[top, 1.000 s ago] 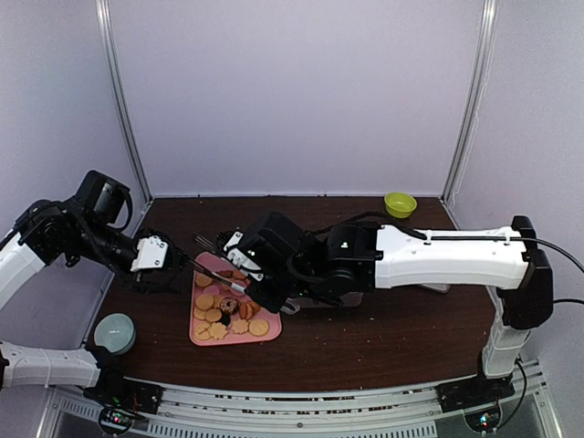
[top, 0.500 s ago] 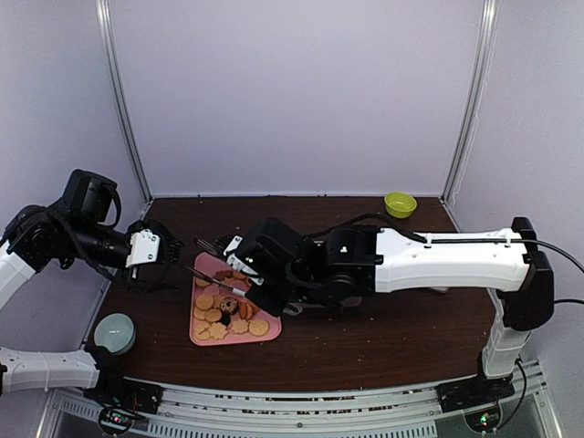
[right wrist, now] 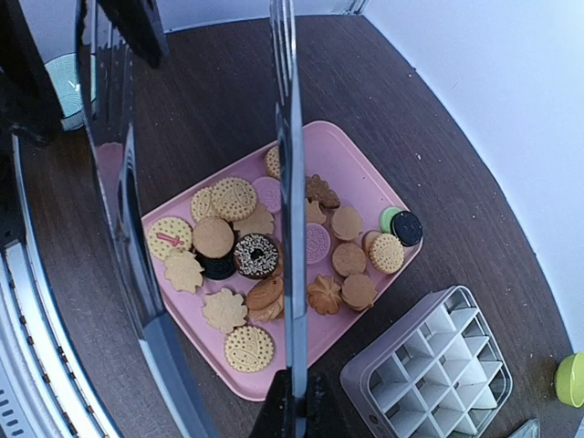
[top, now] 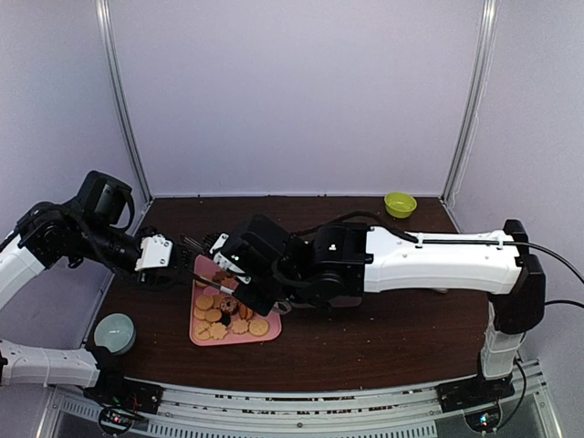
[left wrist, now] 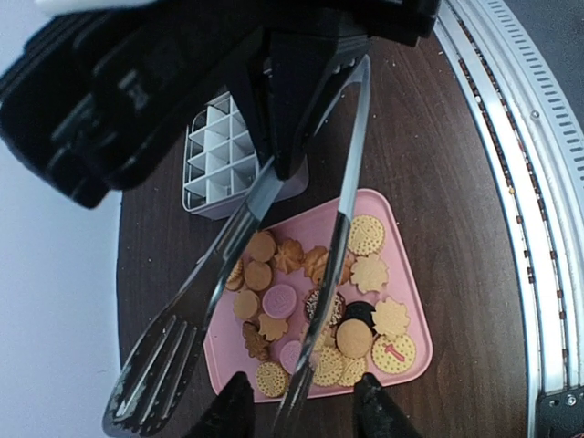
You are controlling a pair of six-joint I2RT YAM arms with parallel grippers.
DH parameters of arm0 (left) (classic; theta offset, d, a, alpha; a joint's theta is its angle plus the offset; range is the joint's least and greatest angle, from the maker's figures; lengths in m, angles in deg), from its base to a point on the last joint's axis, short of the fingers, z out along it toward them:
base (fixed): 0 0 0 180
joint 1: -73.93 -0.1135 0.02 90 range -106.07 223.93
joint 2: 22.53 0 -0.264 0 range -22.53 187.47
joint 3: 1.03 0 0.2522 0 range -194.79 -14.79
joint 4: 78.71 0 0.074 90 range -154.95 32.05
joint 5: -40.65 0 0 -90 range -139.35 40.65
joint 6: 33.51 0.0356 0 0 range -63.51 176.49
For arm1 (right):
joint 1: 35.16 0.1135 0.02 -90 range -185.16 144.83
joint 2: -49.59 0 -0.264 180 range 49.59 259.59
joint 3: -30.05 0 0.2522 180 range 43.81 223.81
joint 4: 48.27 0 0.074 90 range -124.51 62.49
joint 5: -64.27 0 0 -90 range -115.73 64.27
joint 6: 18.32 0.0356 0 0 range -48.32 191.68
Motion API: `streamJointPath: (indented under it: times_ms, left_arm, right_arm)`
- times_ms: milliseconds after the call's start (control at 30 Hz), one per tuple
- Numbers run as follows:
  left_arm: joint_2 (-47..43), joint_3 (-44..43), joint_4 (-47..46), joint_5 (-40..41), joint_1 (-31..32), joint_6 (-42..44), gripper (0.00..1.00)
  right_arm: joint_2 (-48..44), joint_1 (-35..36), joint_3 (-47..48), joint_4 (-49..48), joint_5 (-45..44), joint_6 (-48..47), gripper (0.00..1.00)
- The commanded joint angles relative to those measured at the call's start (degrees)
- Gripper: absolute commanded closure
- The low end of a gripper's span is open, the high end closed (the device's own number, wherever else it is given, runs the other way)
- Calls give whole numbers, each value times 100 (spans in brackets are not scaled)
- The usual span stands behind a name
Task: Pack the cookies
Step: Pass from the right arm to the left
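Dark wooden table (top: 392, 319), lilac walls (top: 292, 91)

cookies (right wrist: 255, 255) on the tray (right wrist: 365, 181); divided box (right wrist: 429, 365) just beside it

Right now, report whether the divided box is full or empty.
Empty: the divided box shows only bare compartments; the cookies all lie on the pink tray.

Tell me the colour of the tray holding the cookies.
Pink tray; clearest in right wrist view.
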Motion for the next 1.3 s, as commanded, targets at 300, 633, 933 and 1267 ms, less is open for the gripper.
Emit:
streamJointPath:
  times_ms: [300,633,933,1267]
  left_arm:
    - [168,-88,157,4,54,-67,86]
    - [219,-143,610,-276,63,137,100]
    - [-28,-18,391,-215,138,184,100]
    - [-145,186,43,-323,170,88,100]
  right_arm:
    - [206,110,446,-59,-257,-17,100]
    - [437,-20,732,60,-852,69,100]
    - [569,-333,950,372,-791,618,100]
    - [274,-448,693,16,-262,850,74]
